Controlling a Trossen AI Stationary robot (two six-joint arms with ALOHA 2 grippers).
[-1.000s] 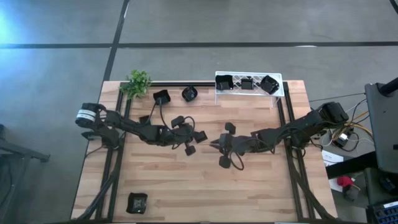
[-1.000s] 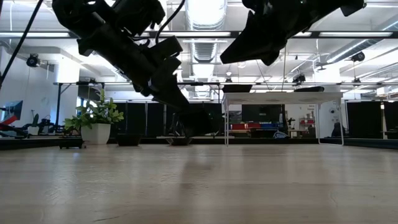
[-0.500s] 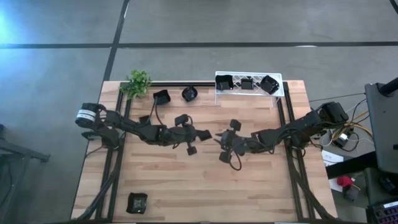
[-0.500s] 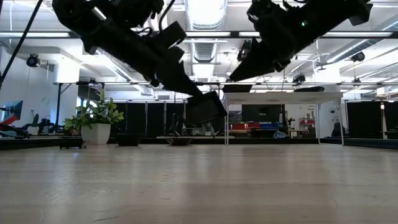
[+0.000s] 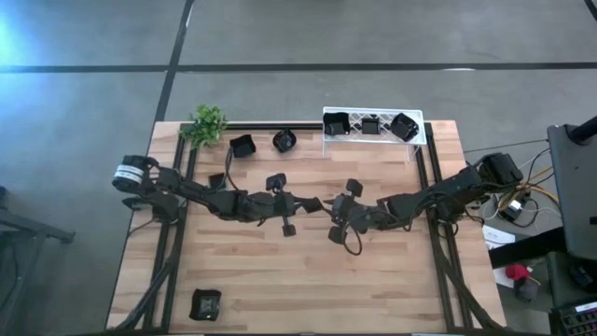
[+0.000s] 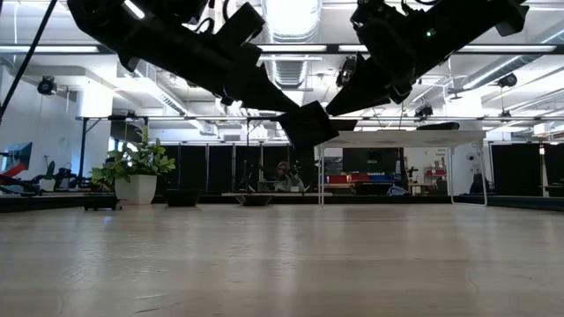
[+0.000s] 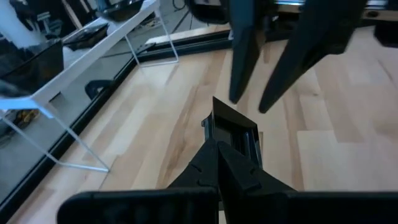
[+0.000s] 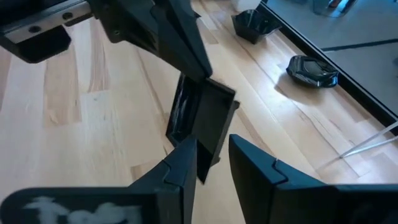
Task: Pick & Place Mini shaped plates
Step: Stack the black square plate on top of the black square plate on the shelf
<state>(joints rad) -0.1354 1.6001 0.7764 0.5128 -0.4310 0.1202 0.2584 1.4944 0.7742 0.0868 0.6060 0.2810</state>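
Left gripper (image 5: 312, 203) jaws clamp a square plate (image 8: 200, 117) on edge, tilted above the table (image 5: 373, 280). Right gripper (image 5: 328, 207) jaws stand parted, one finger (image 8: 177, 163) overlapping the plate's lower edge.

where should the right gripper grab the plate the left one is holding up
Judging by its pose, the free raised rim opposite the left gripper. The square plate hangs on edge above the table, so the right gripper should close across that rim from its own side.
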